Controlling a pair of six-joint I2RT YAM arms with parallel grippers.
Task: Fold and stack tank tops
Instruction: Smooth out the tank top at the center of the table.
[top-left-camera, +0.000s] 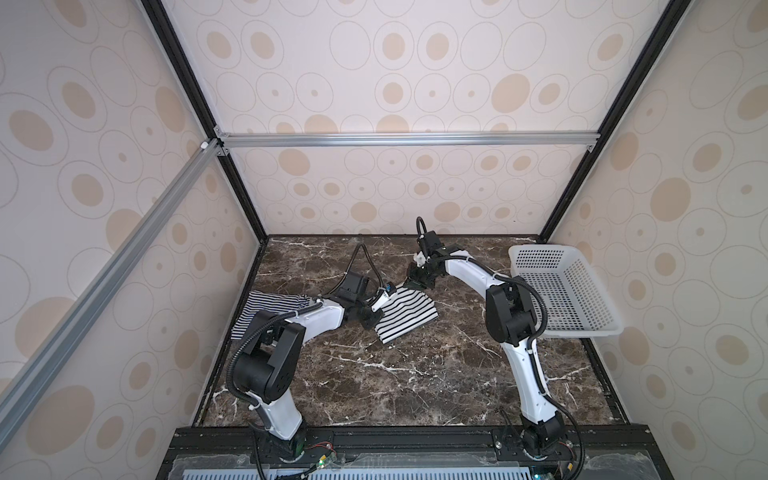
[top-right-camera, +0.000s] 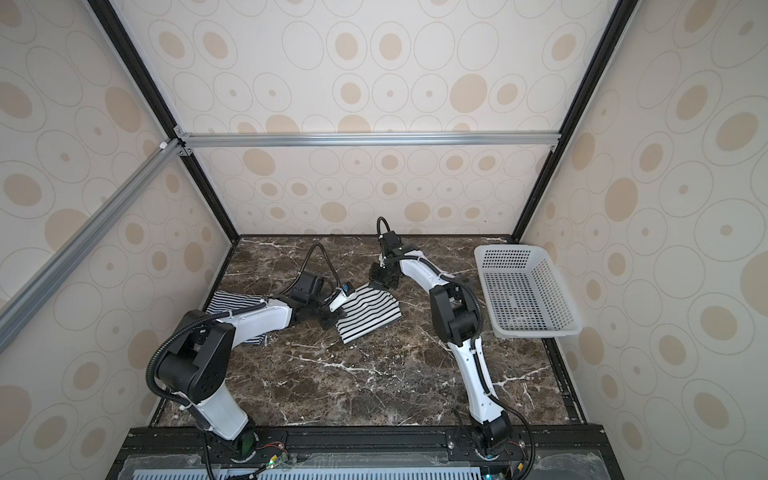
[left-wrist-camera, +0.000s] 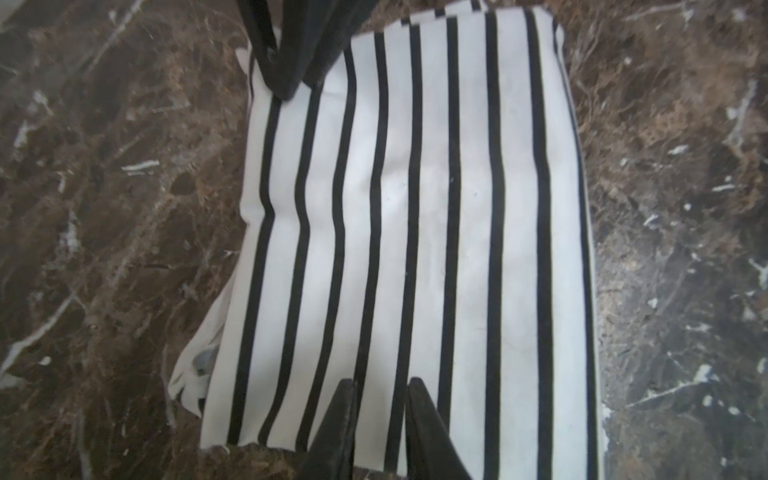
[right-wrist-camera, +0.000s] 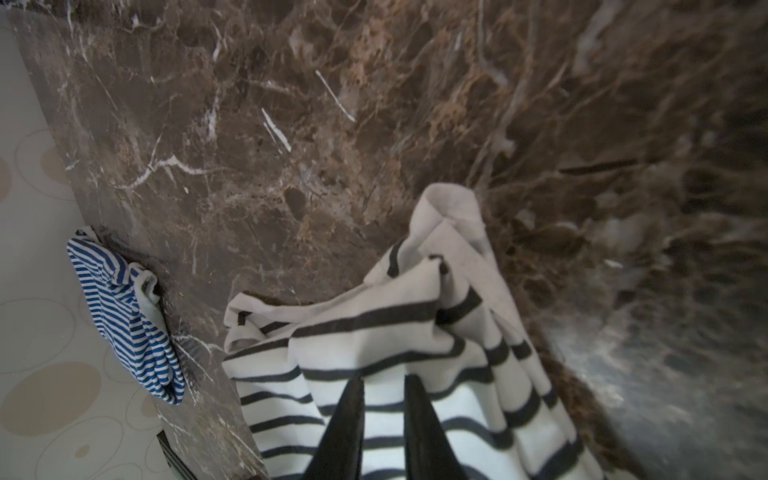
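Tank tops both lie on the worktop (top-left-camera: 415, 374), apart and unstacked. The wide-striped top (top-left-camera: 405, 313), at centre, looks folded into a rough rectangle with its far corner rumpled. The fine-striped top (top-left-camera: 262, 305) lies flat near the left edge, already folded, I judge. Left gripper (left-wrist-camera: 381, 384) and right gripper (right-wrist-camera: 384, 380) sit at the wide-striped top's edges, jaws nearly together; whether they are pinching it, I cannot tell.

Fine-striped top (top-left-camera: 266, 305) partly hidden behind left arm (top-left-camera: 320, 319).
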